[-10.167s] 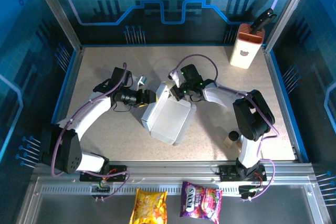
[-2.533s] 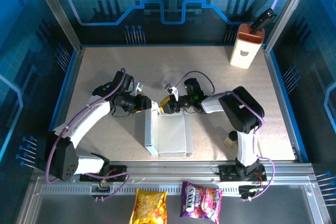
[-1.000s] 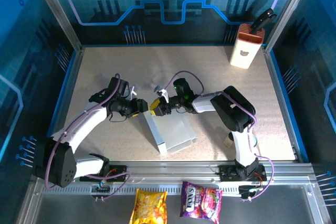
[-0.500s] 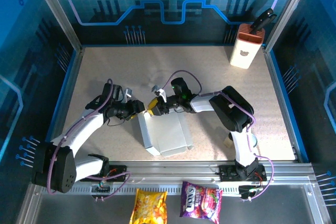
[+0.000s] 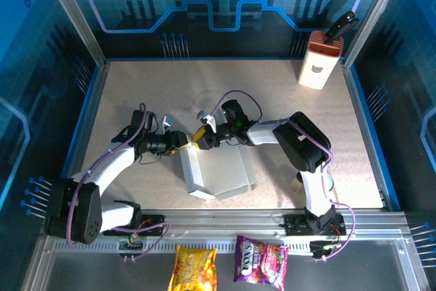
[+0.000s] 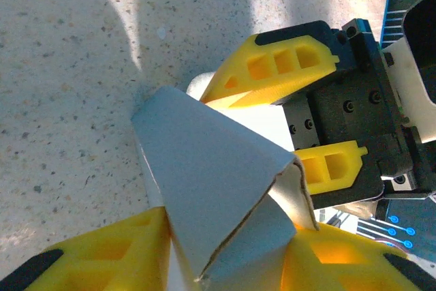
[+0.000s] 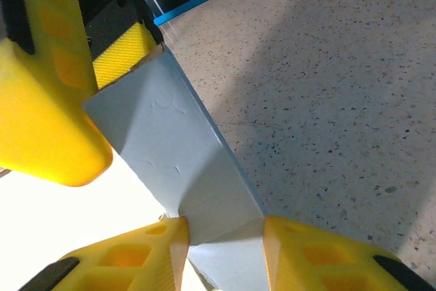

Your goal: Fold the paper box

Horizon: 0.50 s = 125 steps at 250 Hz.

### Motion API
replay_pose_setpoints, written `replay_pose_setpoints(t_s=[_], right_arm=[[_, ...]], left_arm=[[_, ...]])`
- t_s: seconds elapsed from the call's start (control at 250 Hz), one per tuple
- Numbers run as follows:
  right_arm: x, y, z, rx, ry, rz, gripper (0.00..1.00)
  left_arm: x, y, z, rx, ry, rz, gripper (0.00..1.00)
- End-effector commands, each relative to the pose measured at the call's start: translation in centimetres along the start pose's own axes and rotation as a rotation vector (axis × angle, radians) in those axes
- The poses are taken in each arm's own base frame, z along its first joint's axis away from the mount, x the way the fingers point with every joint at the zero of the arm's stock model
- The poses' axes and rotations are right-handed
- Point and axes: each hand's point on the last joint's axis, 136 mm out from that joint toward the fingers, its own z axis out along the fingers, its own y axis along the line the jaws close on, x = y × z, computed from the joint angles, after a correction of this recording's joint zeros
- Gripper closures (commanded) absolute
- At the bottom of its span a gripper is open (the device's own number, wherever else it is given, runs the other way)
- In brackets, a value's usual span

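The paper box (image 5: pixel 216 173), pale grey-white cardboard with a raised left wall, lies at the table's middle front. Both grippers meet at its far left corner. My left gripper (image 5: pixel 184 142) comes in from the left, and its yellow fingers (image 6: pixel 82 253) press on a folded corner of the paper box (image 6: pixel 204 182). My right gripper (image 5: pixel 202 138) reaches in from the right. In the right wrist view its fingers (image 7: pixel 122 257) pinch the box's wall (image 7: pixel 177 148) from both sides. Each wrist view also has the other gripper's yellow fingers close by.
A tall white-and-orange container (image 5: pixel 319 59) stands at the back right corner. A small brown cylinder (image 5: pixel 298 183) sits by the right arm's base. Two snack bags (image 5: pixel 194 267) lie beyond the front rail. Blue walls enclose the table.
The left gripper has narrowed onto the box corner and edged toward the front. The box has turned a little, its near right end swinging outward. The right gripper has opened partway.
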Motion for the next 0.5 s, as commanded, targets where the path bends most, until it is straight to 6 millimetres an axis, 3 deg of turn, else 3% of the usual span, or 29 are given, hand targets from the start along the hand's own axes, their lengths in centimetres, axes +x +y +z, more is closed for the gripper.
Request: replay_pose_setpoints(t_s=[0.0, 0.248, 0.496], right_arm=[[0.4, 1.6, -0.2, -0.012, 0.028, -0.014, 0.63], [1.1, 2.1, -2.8, 0.006, 0.053, 0.005, 0.63], [1.8, 2.2, -4.8, 0.014, 0.088, 0.033, 0.63]], left_arm=[[0.1, -3.4, 0.2, 0.145, 0.075, 0.116, 0.6], [-0.7, -5.3, 0.9, 0.22, 0.138, 0.169, 0.6], [-0.4, -6.7, 2.9, 0.274, 0.23, 0.215, 0.6]])
